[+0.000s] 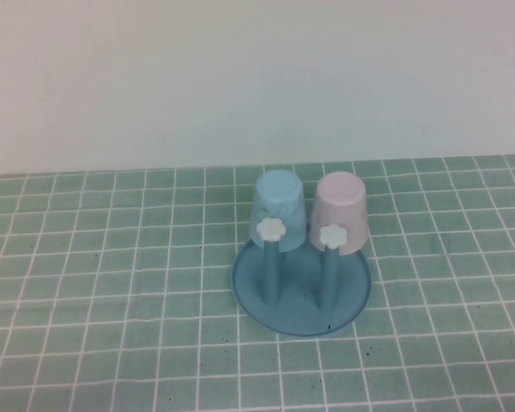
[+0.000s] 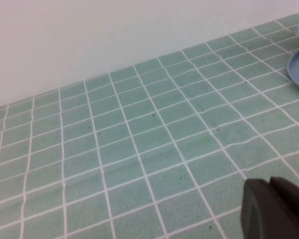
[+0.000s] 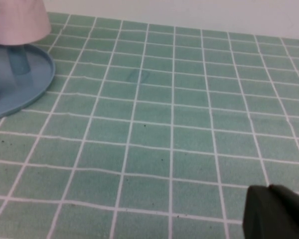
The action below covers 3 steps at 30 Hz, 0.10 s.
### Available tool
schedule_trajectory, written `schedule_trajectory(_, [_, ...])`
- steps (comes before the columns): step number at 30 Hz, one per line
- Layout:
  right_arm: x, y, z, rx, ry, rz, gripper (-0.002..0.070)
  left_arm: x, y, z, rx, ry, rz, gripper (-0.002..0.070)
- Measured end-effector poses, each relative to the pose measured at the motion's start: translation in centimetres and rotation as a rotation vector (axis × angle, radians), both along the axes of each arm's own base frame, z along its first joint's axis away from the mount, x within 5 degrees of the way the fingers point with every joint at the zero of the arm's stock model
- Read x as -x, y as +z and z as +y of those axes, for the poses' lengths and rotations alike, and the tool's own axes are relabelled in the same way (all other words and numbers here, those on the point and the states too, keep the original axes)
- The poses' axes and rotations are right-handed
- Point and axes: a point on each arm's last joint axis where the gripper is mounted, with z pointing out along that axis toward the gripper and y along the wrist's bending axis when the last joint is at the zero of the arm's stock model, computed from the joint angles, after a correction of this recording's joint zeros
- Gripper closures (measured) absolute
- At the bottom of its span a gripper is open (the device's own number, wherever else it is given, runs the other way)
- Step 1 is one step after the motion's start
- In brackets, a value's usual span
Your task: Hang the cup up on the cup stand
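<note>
The pale pink cup (image 1: 339,213) hangs upside down on a peg at the back right of the blue cup stand (image 1: 301,296). Its rim also shows in the right wrist view as the pink cup (image 3: 17,21) over the stand's base (image 3: 25,84). My left gripper (image 2: 270,183) hovers shut over bare tiles, well to the left of the stand, whose rim (image 2: 298,69) is just in sight. My right gripper (image 3: 269,190) is shut too, over tiles to the right of the stand. Neither arm appears in the high view.
A light blue cup (image 1: 280,210) hangs upside down on the stand's back left peg. Two front pegs with white flower knobs (image 1: 271,228) (image 1: 333,236) stand bare. A green tiled cloth (image 1: 112,283) covers the table, with a white wall behind.
</note>
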Motion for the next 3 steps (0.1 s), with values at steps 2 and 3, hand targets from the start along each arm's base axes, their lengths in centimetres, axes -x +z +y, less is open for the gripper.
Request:
schedule_trajectory(2, [0.00, 0.00, 0.00, 0.000, 0.000, 0.000, 0.0678, 0.00, 0.00, 0.00, 0.000, 0.000, 0.000, 0.0676])
schedule_trajectory(3, [0.00, 0.00, 0.00, 0.000, 0.000, 0.000, 0.0678, 0.00, 0.00, 0.00, 0.000, 0.000, 0.000, 0.0676])
